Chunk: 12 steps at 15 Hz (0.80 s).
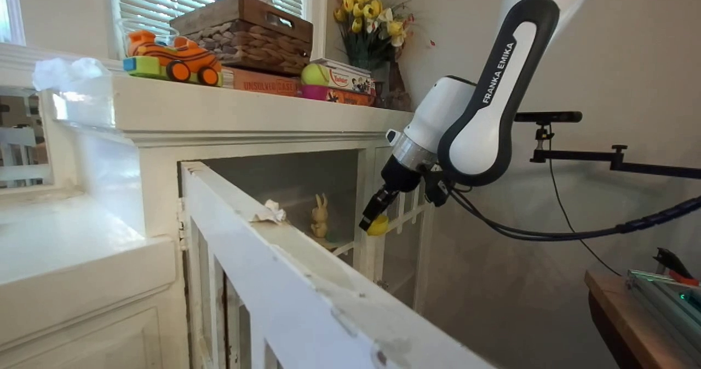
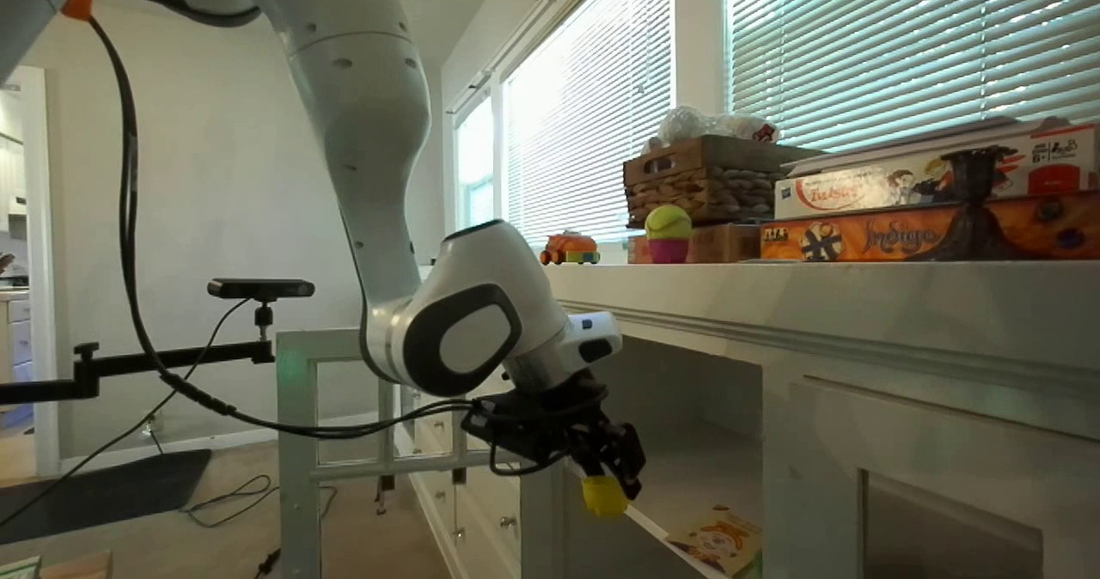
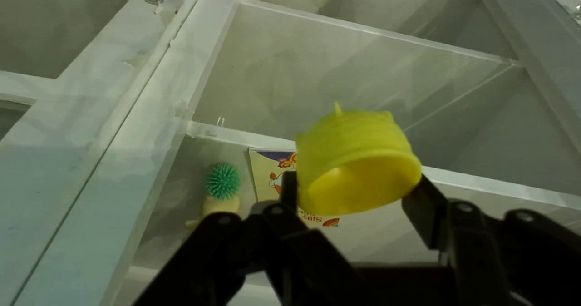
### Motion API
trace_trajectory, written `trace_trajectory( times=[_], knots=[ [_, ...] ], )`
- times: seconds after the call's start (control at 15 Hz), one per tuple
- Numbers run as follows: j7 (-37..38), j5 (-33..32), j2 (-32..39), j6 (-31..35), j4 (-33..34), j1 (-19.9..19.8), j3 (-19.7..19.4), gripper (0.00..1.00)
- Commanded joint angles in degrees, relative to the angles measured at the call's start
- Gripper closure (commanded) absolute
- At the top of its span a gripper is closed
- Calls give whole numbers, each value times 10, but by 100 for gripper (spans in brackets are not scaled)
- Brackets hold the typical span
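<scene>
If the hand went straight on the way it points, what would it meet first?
Likely the shelf, near its front; depth is unclear, so the book on it is possible.

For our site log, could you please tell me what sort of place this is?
Most likely a room in a home, perhaps a living room: board games and a toy car sit atop a white cabinet.

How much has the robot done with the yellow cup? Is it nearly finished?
Looks done: a cabinet door stands open and the yellow cup is up in the air. In hand: the gripper is closed on the cup, near the open cabinet. Probably left: setting the cup down and letting go, since it isn't released yet. The pictures don't show where.
</scene>
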Motion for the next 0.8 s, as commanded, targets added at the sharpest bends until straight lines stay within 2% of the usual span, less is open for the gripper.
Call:
trace_trajectory(
  times=[0.0,0.33,0.73],
  knots=[
    [9,28,66,7,73,-9,26,65],
    [23,39,117,-10,155,-17,56,65],
    [23,45,173,-27,241,-9,55,65]
  ],
)
